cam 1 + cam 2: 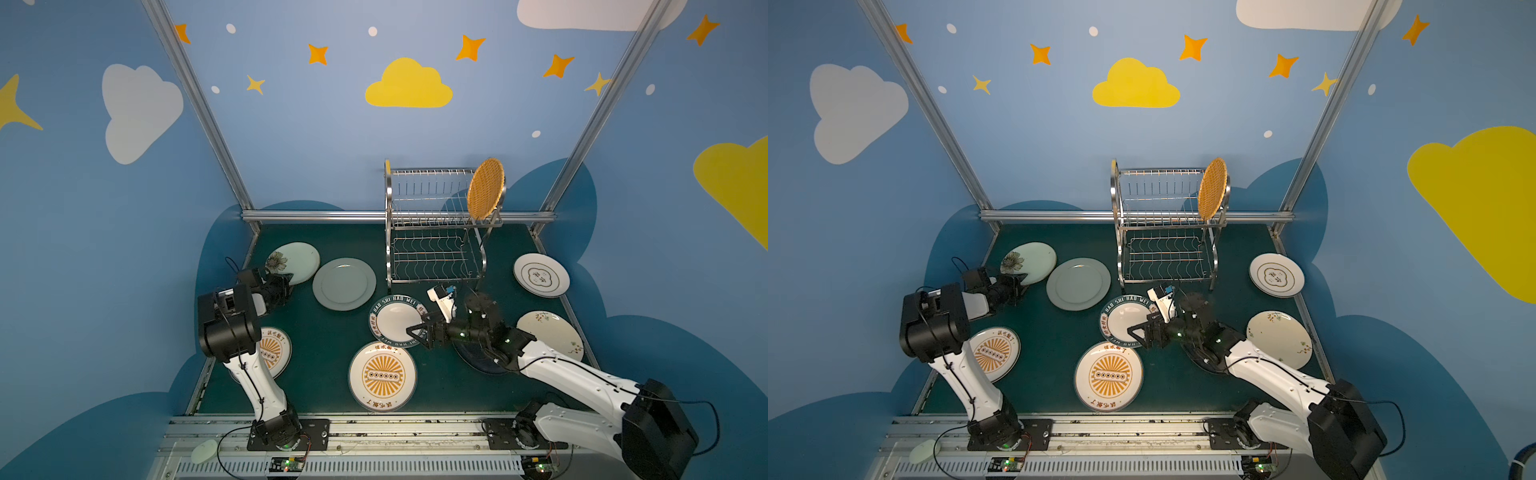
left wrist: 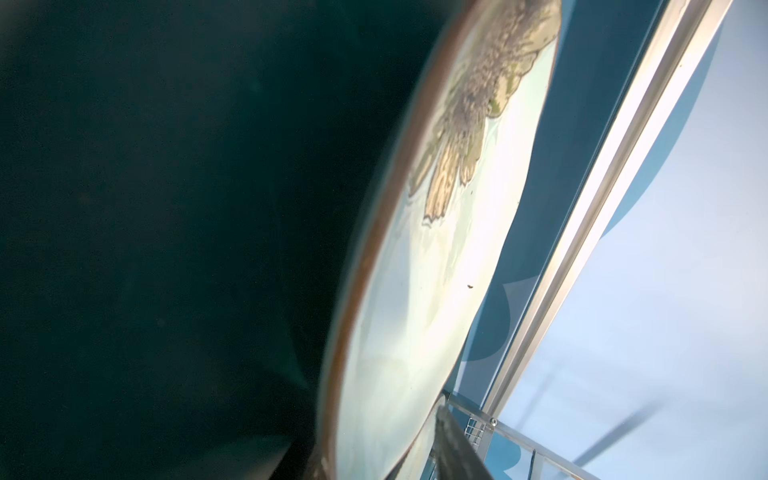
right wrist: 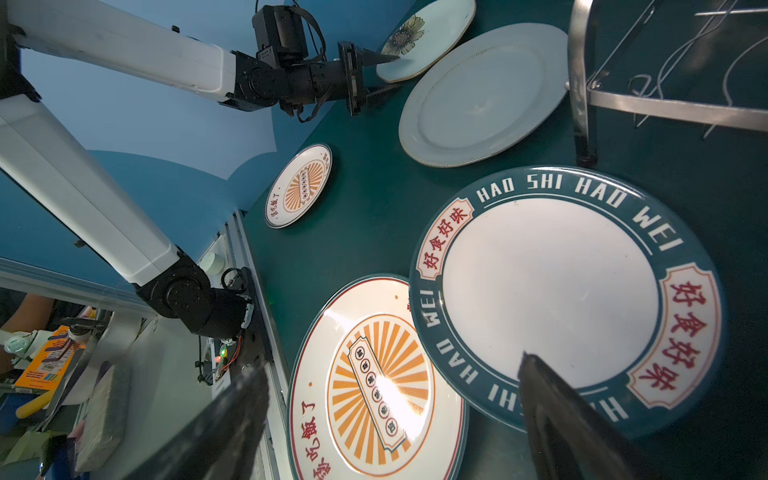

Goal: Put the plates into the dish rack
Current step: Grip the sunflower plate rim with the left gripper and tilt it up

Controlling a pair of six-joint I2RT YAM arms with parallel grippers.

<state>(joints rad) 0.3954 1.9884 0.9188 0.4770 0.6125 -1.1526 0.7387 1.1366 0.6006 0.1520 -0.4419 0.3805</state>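
one orange woven plate (image 1: 485,189) stands in the dish rack (image 1: 446,225); eight lie on the table (image 1: 324,328). left gripper (image 3: 392,74) fingers straddle the floral plate (image 3: 436,33) rim, grip unclear; right gripper (image 1: 417,337) fingers wide apart.

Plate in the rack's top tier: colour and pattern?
The plate is orange with a woven texture; clearest in a top view.
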